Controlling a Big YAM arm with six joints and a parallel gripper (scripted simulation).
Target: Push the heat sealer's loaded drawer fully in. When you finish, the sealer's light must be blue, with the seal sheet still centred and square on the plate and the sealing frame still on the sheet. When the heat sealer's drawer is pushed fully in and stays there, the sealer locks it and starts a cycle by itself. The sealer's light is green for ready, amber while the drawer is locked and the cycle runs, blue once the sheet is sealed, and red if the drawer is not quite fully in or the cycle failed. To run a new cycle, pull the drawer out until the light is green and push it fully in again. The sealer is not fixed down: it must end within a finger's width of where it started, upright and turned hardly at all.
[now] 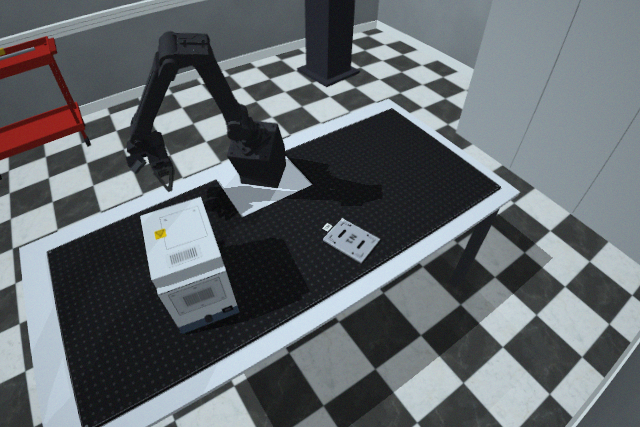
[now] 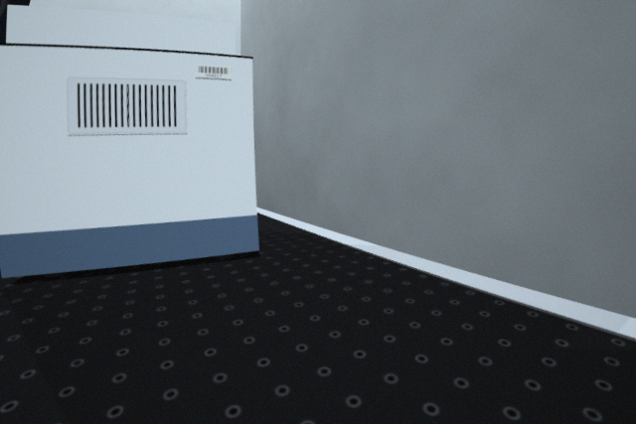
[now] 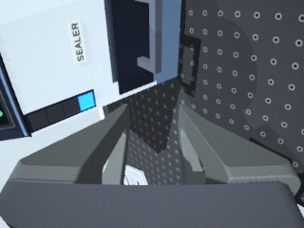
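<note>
The heat sealer (image 1: 188, 269) (image 2: 128, 178) (image 3: 43, 52), a white box with a blue base, stands upright on the black mat. In the wrist view its status light (image 3: 86, 101) is blue. The drawer's dark front (image 3: 130, 47) with its grey handle (image 3: 156, 33) is at the sealer's face, and the drawer looks pushed in. The seal sheet, plate and sealing frame are hidden inside. My gripper (image 1: 153, 178) (image 3: 153, 113) is partly open and empty, in the air off the sealer's drawer side, touching nothing.
A flat grey plate-like object (image 1: 343, 245) with a small white tag (image 1: 327, 227) lies on the mat (image 1: 403, 153) beyond the sealer. The arm's base (image 1: 256, 164) stands at the table's edge. A red cart (image 1: 41, 125) and a dark pedestal (image 1: 329, 19) stand on the floor.
</note>
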